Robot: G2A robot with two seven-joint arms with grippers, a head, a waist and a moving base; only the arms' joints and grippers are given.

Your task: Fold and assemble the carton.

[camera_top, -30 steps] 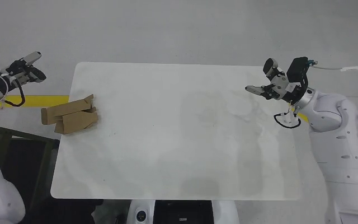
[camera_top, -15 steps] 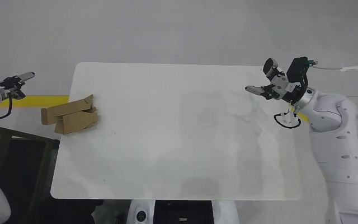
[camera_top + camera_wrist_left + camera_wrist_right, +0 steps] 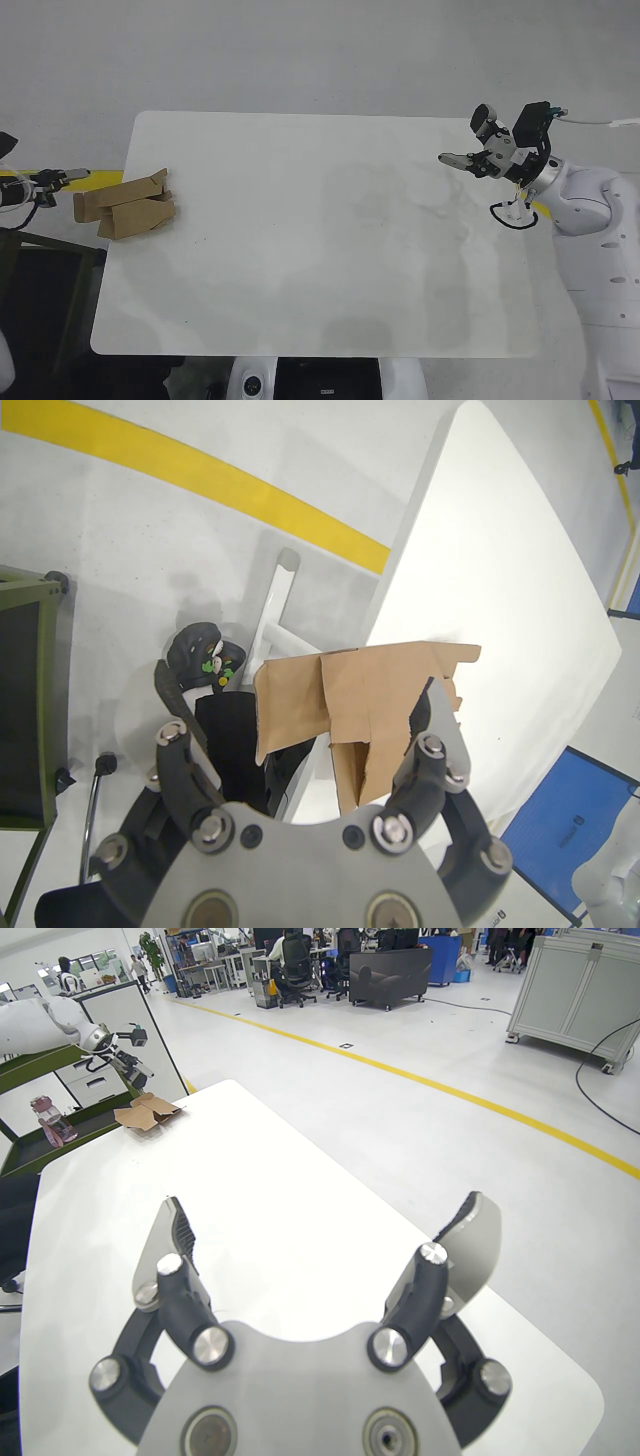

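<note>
A flattened brown carton (image 3: 125,205) lies at the white table's (image 3: 330,250) left edge, with one end hanging past it. Left of that end and level with it, off the table, my left gripper (image 3: 70,176) points at the carton. In the left wrist view the carton (image 3: 360,700) lies just ahead of the open left gripper (image 3: 297,685), with nothing gripped. My right gripper (image 3: 463,135) hovers open over the table's far right corner. The right wrist view shows the right gripper (image 3: 324,1208) empty, the carton (image 3: 147,1114) far across the table, and the left gripper (image 3: 142,1073) beside it.
A dark green cart (image 3: 30,270) stands left of the table, below the left arm; a pink bottle (image 3: 47,1120) rests on its shelf. A yellow floor line (image 3: 200,490) runs past the table's left edge. A blue panel stands beyond the table.
My left arm has swung from the far left corner toward the carton, so its gripper now points at the carton's overhanging end. The right arm and the carton have not moved.
</note>
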